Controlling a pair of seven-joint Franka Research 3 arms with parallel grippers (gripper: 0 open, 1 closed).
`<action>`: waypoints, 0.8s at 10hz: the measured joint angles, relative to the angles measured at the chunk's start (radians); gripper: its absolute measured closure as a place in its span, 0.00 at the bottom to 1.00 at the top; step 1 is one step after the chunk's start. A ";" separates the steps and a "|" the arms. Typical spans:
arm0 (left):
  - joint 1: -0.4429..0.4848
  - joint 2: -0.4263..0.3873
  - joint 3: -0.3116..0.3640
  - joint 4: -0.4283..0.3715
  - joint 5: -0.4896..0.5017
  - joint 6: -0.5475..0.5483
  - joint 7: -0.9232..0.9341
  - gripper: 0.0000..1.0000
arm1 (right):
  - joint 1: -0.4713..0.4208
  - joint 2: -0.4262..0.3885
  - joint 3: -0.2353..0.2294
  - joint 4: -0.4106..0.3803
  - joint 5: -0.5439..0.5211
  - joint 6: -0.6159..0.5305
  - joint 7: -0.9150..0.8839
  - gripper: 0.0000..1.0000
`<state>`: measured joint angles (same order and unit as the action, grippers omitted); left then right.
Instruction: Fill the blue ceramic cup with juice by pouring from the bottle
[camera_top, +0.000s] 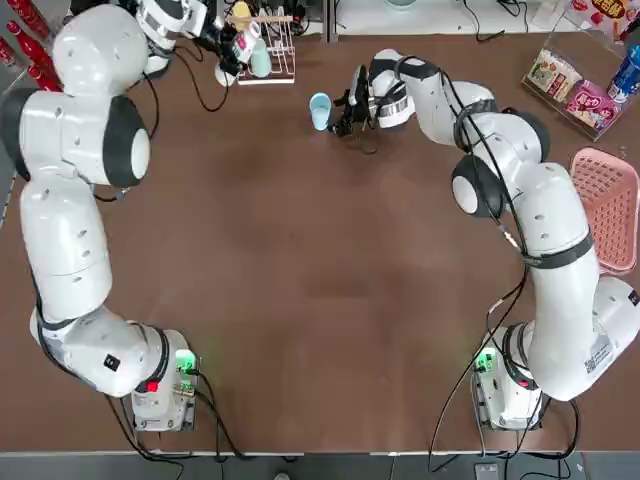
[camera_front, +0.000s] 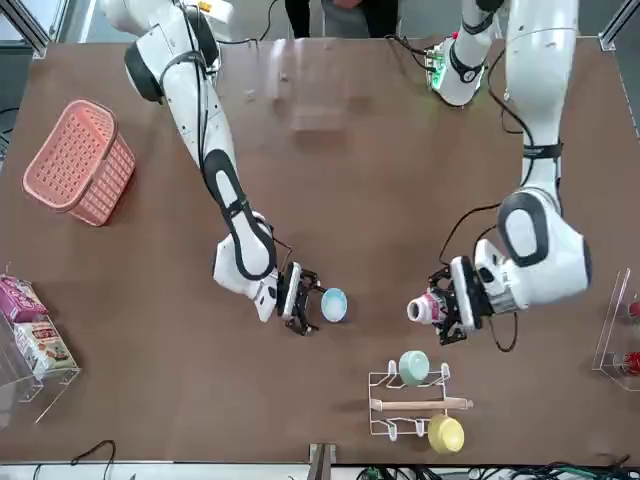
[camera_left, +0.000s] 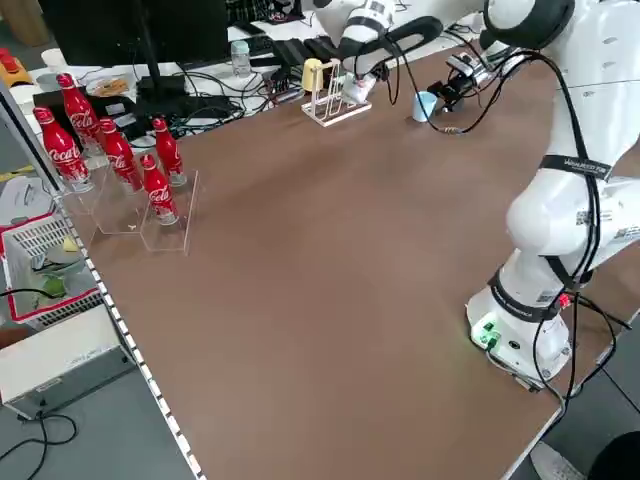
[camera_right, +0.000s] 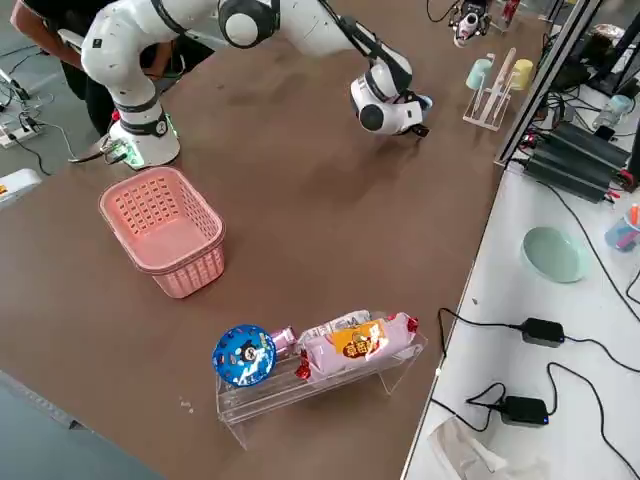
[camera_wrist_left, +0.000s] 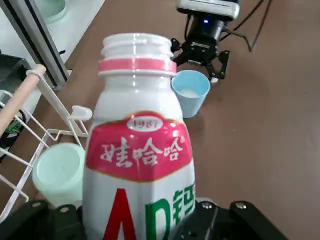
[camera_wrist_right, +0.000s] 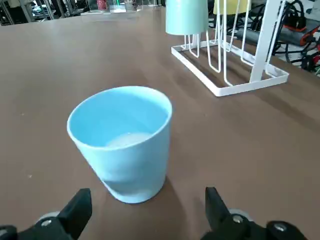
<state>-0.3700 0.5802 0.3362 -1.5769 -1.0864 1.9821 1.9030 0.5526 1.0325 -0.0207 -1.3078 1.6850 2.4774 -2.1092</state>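
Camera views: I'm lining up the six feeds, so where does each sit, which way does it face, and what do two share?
Top: overhead, looking down; both arms, blue cup.
Front: across the table, facing the robot; right gripper, left gripper.
Left side: raised, diagonal; cola bottles.
Right side: raised, diagonal; pink basket.
Left wrist: held bottle.
Right wrist: open fingers flanking the cup.
Both wrist views share the cup and the rack.

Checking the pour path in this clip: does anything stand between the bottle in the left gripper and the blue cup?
Nothing visible does. The bottle, shut in the left gripper, faces the blue cup over bare table. The cup rack stands off to the side, and the open right gripper sits beyond the cup.
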 joint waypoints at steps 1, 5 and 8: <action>0.099 -0.015 -0.069 -0.022 0.000 -0.026 0.060 0.60 | -0.011 -0.018 -0.002 -0.013 -0.008 0.000 0.000 0.00; 0.444 -0.036 -0.247 -0.086 0.025 -0.172 0.290 0.61 | -0.097 -0.135 -0.007 -0.108 -0.282 0.000 0.101 0.00; 0.776 -0.033 -0.454 -0.106 0.163 -0.275 0.419 0.61 | -0.158 -0.195 -0.012 -0.127 -0.656 0.028 0.424 0.00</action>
<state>0.4060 0.5475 -0.1179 -1.6830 -0.9230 1.7075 2.3219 0.3951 0.8372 -0.0325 -1.4345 1.0288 2.5054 -1.6848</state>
